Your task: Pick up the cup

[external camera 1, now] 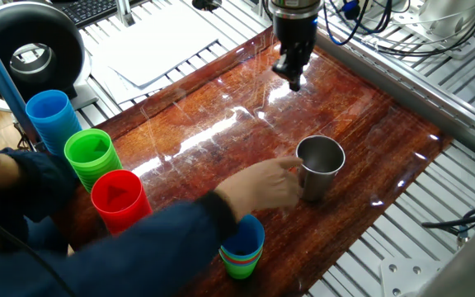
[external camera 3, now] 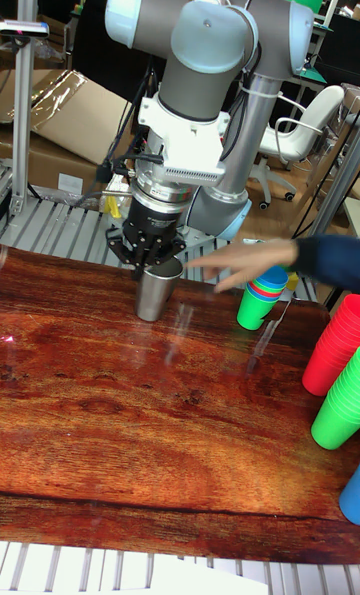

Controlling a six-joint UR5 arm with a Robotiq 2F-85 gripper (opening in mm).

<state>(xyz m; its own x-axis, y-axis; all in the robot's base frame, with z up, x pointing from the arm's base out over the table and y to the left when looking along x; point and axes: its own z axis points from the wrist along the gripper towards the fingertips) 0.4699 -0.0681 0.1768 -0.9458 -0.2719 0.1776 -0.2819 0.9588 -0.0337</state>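
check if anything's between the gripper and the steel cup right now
No. A person's hand reaches across the table and touches the steel cup on its side. The gripper hangs farther back over the wood, well short of the cup.

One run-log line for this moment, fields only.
stage: approach | gripper: above table, far from steel cup, holding nothing | person's hand: at cup | cup: upright on table
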